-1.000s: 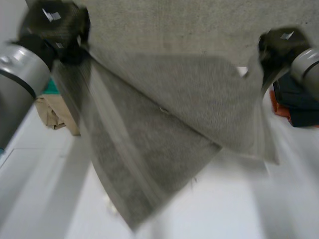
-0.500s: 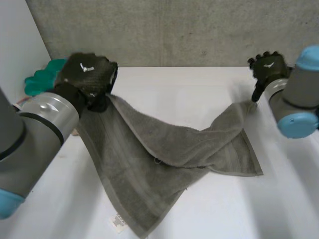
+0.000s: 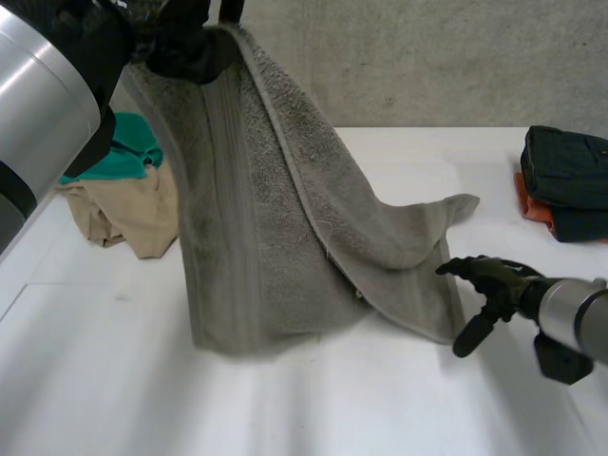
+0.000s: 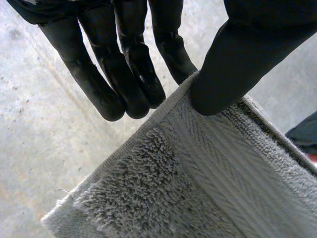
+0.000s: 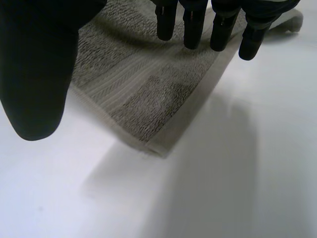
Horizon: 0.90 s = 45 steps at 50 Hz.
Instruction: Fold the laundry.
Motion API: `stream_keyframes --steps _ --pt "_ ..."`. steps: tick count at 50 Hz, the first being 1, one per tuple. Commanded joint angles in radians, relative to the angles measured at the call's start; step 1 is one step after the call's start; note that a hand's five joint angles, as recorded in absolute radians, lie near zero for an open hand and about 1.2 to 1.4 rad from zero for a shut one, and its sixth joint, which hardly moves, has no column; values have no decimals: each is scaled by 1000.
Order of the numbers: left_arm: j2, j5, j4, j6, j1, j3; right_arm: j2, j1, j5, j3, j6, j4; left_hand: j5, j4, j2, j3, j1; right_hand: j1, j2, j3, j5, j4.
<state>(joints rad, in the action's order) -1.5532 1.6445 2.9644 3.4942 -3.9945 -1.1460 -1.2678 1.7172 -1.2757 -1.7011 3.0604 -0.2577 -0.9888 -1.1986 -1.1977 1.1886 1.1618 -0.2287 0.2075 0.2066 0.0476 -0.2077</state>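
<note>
The left hand (image 3: 180, 38), raised high, pinches 1 edge of the grey towel (image 3: 275, 218) between thumb and fingers (image 4: 124, 84). The towel hangs from that hand down onto the white table (image 3: 380, 408). Its low corner lies under the fingertips of the right hand (image 3: 489, 280), whose fingers are straight and spread wide, gripping nothing.

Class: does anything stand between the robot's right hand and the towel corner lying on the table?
Nothing visible does. The open right hand is right beside the grey towel at its corner, its fingertips over the cloth, with bare white table around it. The left hand pinches the towel's upper edge, holding it up.
</note>
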Motion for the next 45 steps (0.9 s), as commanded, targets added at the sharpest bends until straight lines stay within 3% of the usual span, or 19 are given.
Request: stream_keyframes --steps 1,8,17,18,22,26,28,30,34,35,39,45 --pt "-7 23 -28 -1 55 46 45 113 -65 -86 139 279 -233 -198 -199 208 234 54 -33 -32 -48 33" --pt "-8 37 -27 5 67 60 114 217 -160 -57 225 288 -233 -198 -199 208 234 54 -33 -32 -48 33" --pt "-22 57 -27 8 71 71 142 324 -197 -52 291 298 -233 -198 -199 208 234 48 -27 -26 -42 27" --pt "-22 58 -25 8 71 72 149 332 -203 -49 294 302 -233 -198 -199 208 234 -4 25 26 11 -25" --pt "-21 66 -27 8 75 74 177 344 -263 -23 299 345 -233 -198 -199 208 234 -1082 1103 1104 1089 -1103" --pt "-19 77 -33 8 63 58 136 315 -347 -17 276 357 -233 -198 -199 208 234 -1168 1189 1190 1174 -1189" --pt "-13 89 -41 15 34 34 23 268 -346 -17 210 354 -233 -198 -199 208 234 -1168 1189 1190 1174 -1189" --pt "-8 86 -45 31 0 11 -63 210 -306 -14 128 344 -233 -198 -199 208 234 -1168 1189 1190 1174 -1189" --pt "-10 68 -64 95 -113 -67 -208 50 -72 11 -93 218 -233 -198 -199 208 234 -1168 1189 1190 1174 -1189" --pt "-13 49 -67 121 -164 -108 -223 -12 47 33 -176 139 -233 -198 -199 208 234 -1168 1189 1190 1174 -1189" --pt "-71 -50 -76 184 -271 -190 -220 -129 252 148 -363 -100 -233 -198 -199 208 234 -1168 1189 1190 1174 -1189" --pt "-252 -184 -81 226 -339 -213 -89 -157 273 319 -560 -369 -233 -198 -199 208 234 -1168 1189 1190 1174 -1189"
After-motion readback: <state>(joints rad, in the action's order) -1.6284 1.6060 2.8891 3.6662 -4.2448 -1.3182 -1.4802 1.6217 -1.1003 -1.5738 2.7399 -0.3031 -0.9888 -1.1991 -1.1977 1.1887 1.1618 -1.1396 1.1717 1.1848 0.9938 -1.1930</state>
